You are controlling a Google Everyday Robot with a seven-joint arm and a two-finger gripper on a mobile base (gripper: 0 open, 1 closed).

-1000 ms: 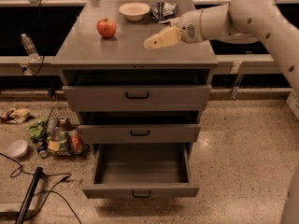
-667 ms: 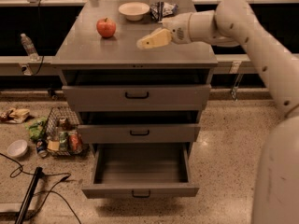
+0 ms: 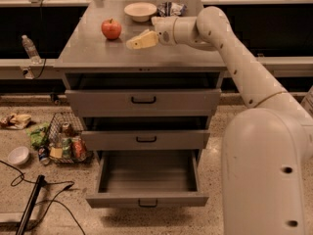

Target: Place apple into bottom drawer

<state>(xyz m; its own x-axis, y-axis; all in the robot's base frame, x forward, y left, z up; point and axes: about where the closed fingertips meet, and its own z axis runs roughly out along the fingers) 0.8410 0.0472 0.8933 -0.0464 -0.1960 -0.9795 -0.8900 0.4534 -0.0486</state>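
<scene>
Small round red apple (image 3: 111,29): far-left on grey metal cabinet top (image 3: 93,55), ungrasped. Cream two-finger gripper (image 3: 138,41): just right of apple; jaws open. Grey bottom drawer (image 3: 146,199): open, well below. Risk: a sideways approach could nudge the apple and roll it off the top.

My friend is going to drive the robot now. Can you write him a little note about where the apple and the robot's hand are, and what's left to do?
The gripper is over the cabinet top, just to the picture's right of the apple, and is not touching it.
The apple sits on the cabinet top, in front of the cream bowl.
The bottom drawer is pulled out, with nothing visible inside.
Done: the drawer is open.
Left: grab the apple, carry it down, and set it in the bottom drawer.
</scene>
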